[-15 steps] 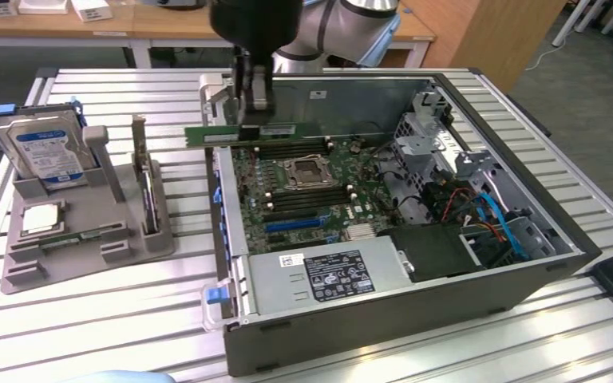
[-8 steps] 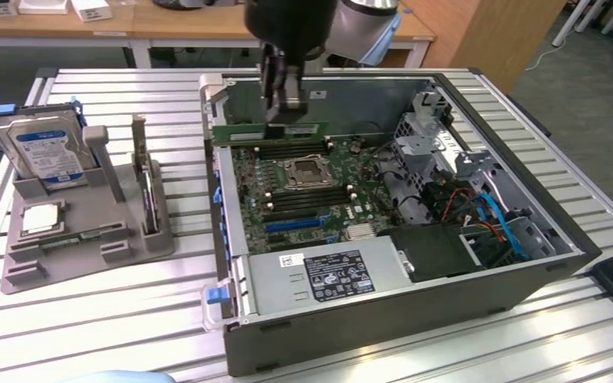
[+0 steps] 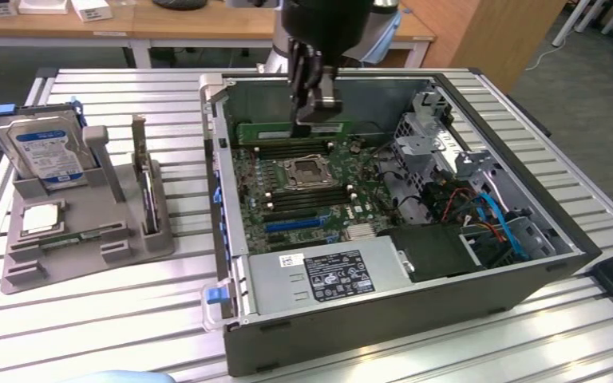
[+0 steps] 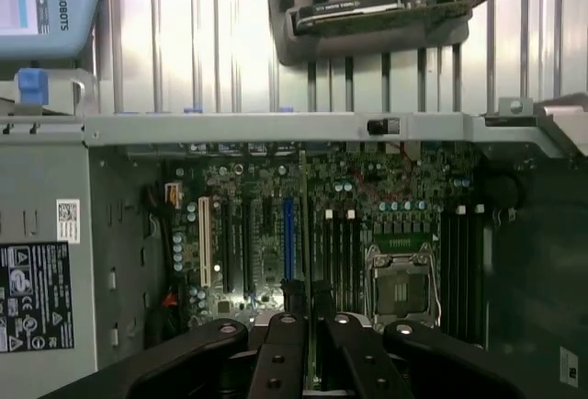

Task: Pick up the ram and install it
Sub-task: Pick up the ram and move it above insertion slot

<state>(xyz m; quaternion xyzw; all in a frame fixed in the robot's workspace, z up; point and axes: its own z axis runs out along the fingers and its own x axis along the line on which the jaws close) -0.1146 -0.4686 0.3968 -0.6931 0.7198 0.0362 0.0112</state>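
Observation:
The ram [image 3: 274,130] is a long, thin green stick held level and on edge over the far end of the motherboard [image 3: 306,207] inside the open computer case [image 3: 217,183]. My gripper [image 3: 315,120] comes down from above and is shut on the ram near its middle. In the wrist view the ram [image 4: 303,233] appears edge-on as a thin line running out from between my black fingers [image 4: 276,335], above the dark memory slots [image 4: 344,252] beside the CPU socket [image 4: 404,275].
A grey stand [image 3: 73,239] at the exterior view's left holds a blue-labelled hard drive [image 3: 45,152], a silver CPU chip [image 3: 42,217] and an upright card [image 3: 141,183]. Inside the case are the power supply [image 3: 328,275], cables [image 3: 488,215] and a drive cage [image 3: 434,136].

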